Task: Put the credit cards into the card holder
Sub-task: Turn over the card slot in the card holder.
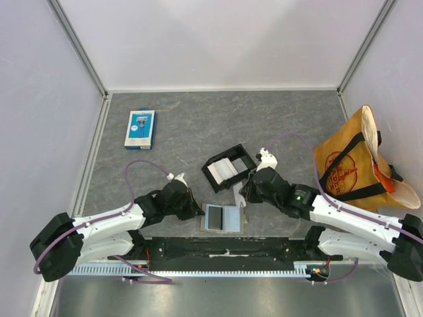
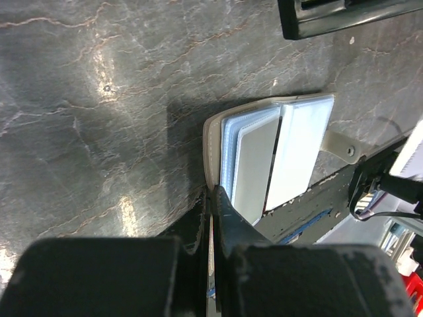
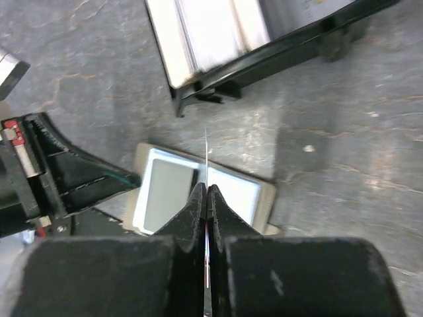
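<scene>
The black tray (image 1: 221, 153) holding credit cards (image 1: 223, 170) sits mid-table. Just near it the card holder (image 1: 223, 218) lies open, its left edge pinched by the left gripper (image 2: 213, 193). Above it, the right gripper (image 3: 207, 189) clenches a single card (image 3: 206, 150) edge-on.

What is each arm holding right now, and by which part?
Right gripper: thin white plastic card, edge-on, pinched at its near end. Left gripper: grey-tan folding card holder, by its cover's edge.
</scene>
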You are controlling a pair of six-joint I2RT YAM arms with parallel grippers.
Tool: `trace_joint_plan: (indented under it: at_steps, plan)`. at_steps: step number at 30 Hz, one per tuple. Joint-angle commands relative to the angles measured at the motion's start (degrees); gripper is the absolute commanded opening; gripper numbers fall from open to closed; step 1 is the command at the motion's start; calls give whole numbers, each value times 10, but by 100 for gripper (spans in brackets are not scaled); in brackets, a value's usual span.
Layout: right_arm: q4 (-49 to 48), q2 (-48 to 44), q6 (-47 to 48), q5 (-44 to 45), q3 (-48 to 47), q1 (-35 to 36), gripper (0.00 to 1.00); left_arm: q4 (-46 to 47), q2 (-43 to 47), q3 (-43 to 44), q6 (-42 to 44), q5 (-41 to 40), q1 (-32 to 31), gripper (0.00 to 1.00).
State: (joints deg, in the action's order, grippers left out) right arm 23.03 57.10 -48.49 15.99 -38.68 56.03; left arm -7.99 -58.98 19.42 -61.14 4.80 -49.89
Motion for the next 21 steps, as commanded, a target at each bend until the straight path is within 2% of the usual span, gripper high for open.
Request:
trace_joint_plan:
  at_steps: [1,6,12,15,17,21]
  plan:
    - [-91,27,-47,-52,39,15,0,34,16,-10,16,16,2,2]
    - [-152,77,-74,-58,69,39,0,44,26,-19,14,23,1,6]
    - [-178,134,-91,-47,78,64,0,75,33,-33,12,43,2,23]
    - [-183,151,-98,-39,83,67,0,96,30,-38,13,57,2,28]
    - [-183,156,-100,-36,83,69,0,104,27,-39,16,65,1,26]
    - [-178,157,-100,-28,82,70,0,108,28,-42,20,69,2,6]
